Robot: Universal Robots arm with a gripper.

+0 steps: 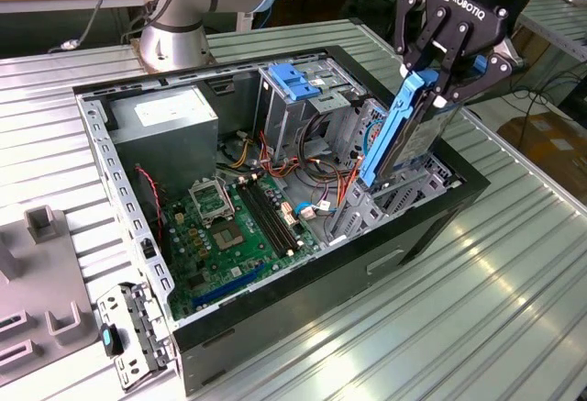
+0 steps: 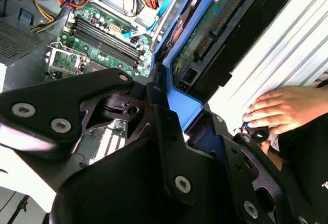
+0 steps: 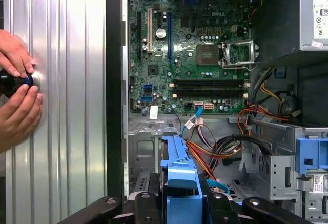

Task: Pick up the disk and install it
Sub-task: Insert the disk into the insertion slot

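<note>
In the exterior view, a grey fixture (image 1: 37,272) is sitting on the ribbed metal table (image 1: 514,309) at the exterior view's left, beside the open computer case (image 1: 303,282). Inside the case, the grey power supply (image 1: 170,121) is lying leftmost, the motherboard (image 1: 234,227) is lying next to it, and a blue latch plate (image 1: 292,80) is standing behind. Further right, the disk (image 1: 408,135) is standing on edge, tilted, its lower end reaching down to the drive bay (image 1: 394,204). The gripper (image 1: 433,84) is hanging directly above, pinching the disk's upper end. In the second wrist view, the disk's blue edge is sitting clamped between the black fingers (image 2: 169,131). In the first wrist view, a person's hands (image 3: 18,96) are resting on the table around a small black knob (image 3: 10,82).
</note>
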